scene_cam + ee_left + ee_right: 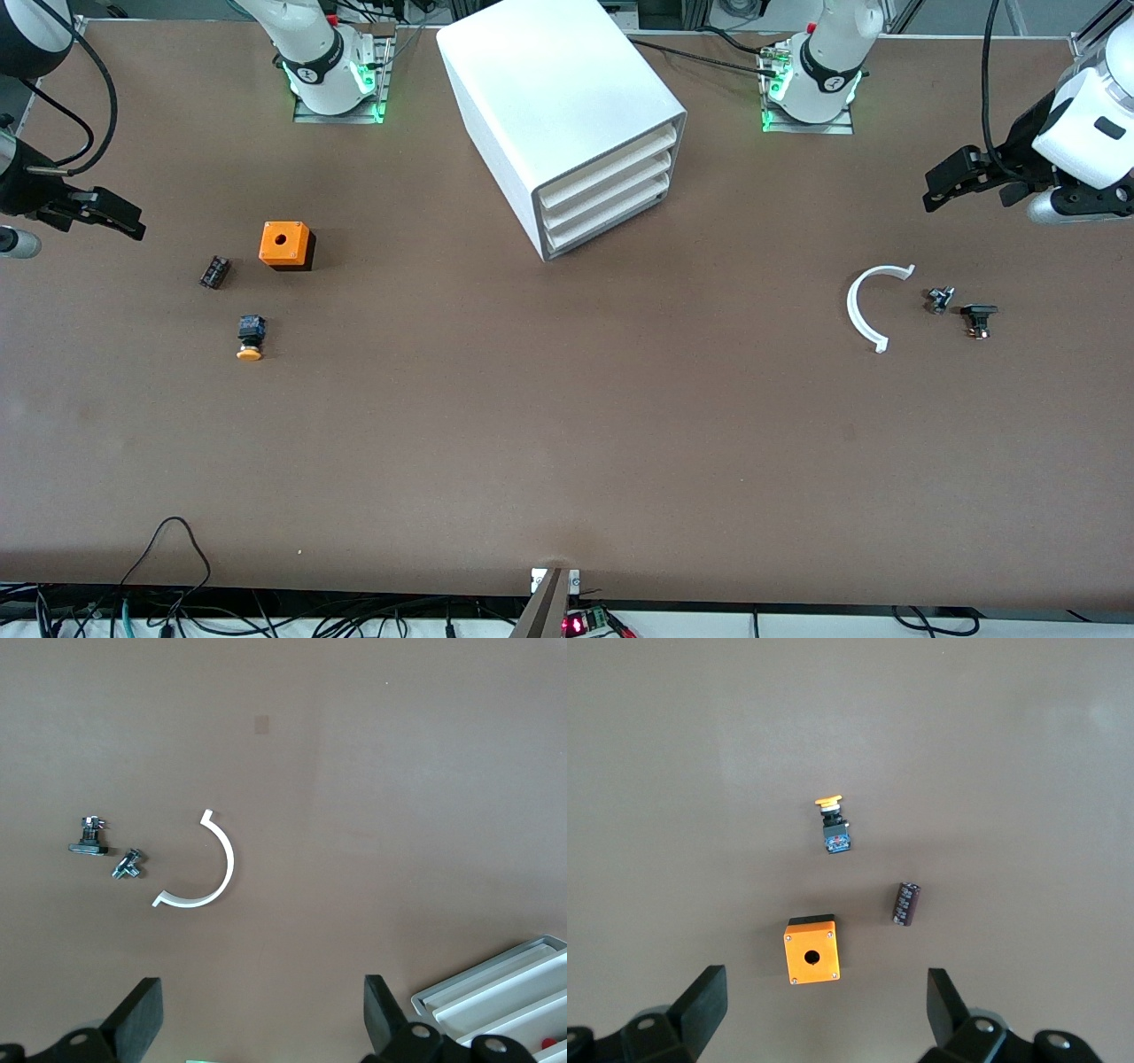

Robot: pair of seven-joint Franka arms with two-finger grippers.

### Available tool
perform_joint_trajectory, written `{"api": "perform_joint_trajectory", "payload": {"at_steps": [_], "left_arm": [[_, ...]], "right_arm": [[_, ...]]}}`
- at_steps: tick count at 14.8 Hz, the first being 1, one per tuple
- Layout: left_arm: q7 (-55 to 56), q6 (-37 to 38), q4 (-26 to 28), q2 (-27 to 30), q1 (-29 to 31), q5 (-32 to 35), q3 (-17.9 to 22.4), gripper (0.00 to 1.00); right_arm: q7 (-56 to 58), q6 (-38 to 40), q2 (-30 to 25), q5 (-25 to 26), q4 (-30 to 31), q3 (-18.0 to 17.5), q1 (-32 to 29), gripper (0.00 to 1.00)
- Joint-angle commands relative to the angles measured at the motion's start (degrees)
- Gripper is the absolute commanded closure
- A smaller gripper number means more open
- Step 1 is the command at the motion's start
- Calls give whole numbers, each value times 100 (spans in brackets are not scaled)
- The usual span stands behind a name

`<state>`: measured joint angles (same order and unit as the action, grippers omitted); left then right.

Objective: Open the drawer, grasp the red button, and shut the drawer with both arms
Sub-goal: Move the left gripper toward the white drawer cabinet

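The white cabinet [567, 106] stands in the middle of the table between the arm bases. Its three drawers are all shut, and the lowest drawer [611, 217] sits flush with the two above. A corner of the cabinet front shows in the left wrist view [496, 1005]. The red-capped button is partly hidden. My left gripper [932, 197] [263, 1010] is open and empty, up over the left arm's end of the table. My right gripper [131, 226] [827, 1001] is open and empty, up over the right arm's end, near the orange cube.
Toward the right arm's end lie an orange cube with a hole [285, 245] [811, 950], a yellow-capped button [252, 338] [833, 824] and a small dark cylinder [214, 271] [905, 904]. Toward the left arm's end lie a white curved strip [864, 306] [217, 873] and two small metal parts [939, 299] [979, 319].
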<state>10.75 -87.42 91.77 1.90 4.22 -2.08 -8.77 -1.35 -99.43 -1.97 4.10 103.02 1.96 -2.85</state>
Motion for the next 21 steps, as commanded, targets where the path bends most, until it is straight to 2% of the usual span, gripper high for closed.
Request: {"api": "perform_joint_trajectory", "payload": {"at_steps": [1, 15, 18, 21], "left_arm": [[-370, 85, -177, -93, 9, -65, 50, 0], [-443, 93, -195, -128, -18, -108, 59, 0], [-407, 146, -203, -260, -62, -38, -116, 0], [-451, 146, -239, -339, -35, -47, -99, 0]], "right_arm": [[100, 20, -85, -102, 78, 32, 21, 0], [100, 2, -76, -93, 69, 32, 21, 0], [91, 2, -76, -93, 69, 32, 21, 0], [91, -15, -76, -93, 61, 32, 21, 0]]}}
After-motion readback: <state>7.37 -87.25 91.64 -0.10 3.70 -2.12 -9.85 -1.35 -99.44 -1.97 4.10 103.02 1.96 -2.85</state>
